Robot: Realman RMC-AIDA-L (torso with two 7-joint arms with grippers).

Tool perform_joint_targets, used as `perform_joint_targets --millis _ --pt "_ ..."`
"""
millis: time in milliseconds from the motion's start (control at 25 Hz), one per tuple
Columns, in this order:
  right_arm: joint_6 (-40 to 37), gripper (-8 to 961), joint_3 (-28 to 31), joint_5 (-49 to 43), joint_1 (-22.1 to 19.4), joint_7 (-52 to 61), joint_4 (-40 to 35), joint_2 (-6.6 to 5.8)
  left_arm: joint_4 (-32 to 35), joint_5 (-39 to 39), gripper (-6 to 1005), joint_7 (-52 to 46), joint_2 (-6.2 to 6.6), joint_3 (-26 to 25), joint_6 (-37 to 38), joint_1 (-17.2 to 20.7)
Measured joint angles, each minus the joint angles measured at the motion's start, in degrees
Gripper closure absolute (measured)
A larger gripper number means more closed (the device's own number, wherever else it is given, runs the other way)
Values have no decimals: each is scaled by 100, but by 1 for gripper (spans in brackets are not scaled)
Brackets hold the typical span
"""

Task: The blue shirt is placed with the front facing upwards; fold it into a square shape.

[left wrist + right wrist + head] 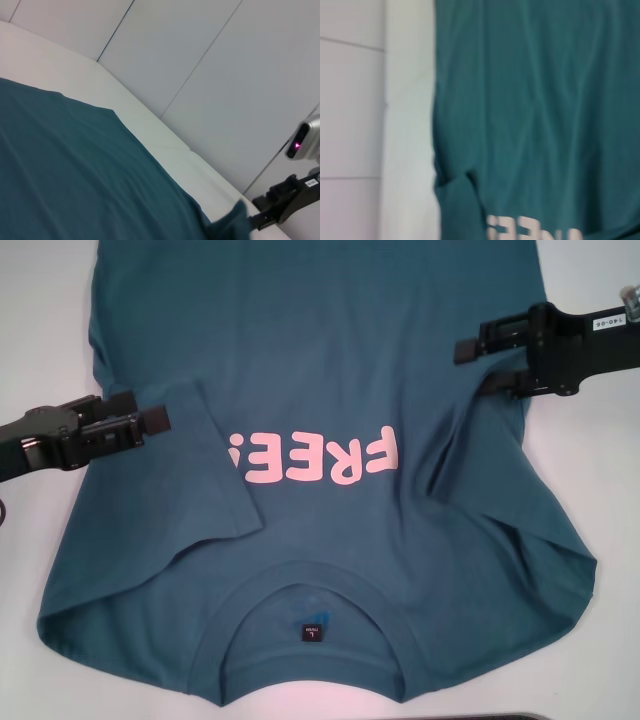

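Sleeve-folding is in hand: the blue shirt (320,360) lies face-up on the bench (30,340), its left sleeve already folded inward. The right gripper (468,368) hovers near the right sleeve, jaws spread; the left gripper's (150,418) jaws are wide open. Next, the right gripper wants drawing away from the right sleeve, now folded inward too.

A plain white tabletop (610,480) fills the scene, evenly lit with only soft shadows. In the left wrist view, its far edge meets a pale grey wall (210,60) made of large flat panels, divided by thin dark seams that run diagonally. The right wrist view shows similar panel lines beside the tabletop.

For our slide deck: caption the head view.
Both grippers, left and right, hover over the shirt.
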Motion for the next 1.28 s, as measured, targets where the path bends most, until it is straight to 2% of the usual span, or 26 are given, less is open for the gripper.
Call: perform_joint_targets --millis 120,320,560,720,920,1040,1280 --pt "35 338 -279 -355 204 224 -36 -62 6 0 140 0 0 -1 -3 6" --pt "118 338 -350 -743 415 345 -102 -68 10 0 140 0 0 0 -12 8" --pt "555 339 -346 -718 467 199 -419 45 10 0 140 2 0 -9 -21 11" --pt "798 339 -327 -666 497 -282 -559 118 9 0 140 2 0 -9 -21 -12" --pt "617 339 -361 -599 610 -727 -561 124 8 0 139 2 0 -9 -37 -28" --pt "47 339 -342 -614 598 -699 -745 18 0 0 139 1 0 -9 -46 -35" --pt "-1024 339 -213 -751 305 -201 -1321 -252 -27 0 140 -44 4 -38 -60 -36"
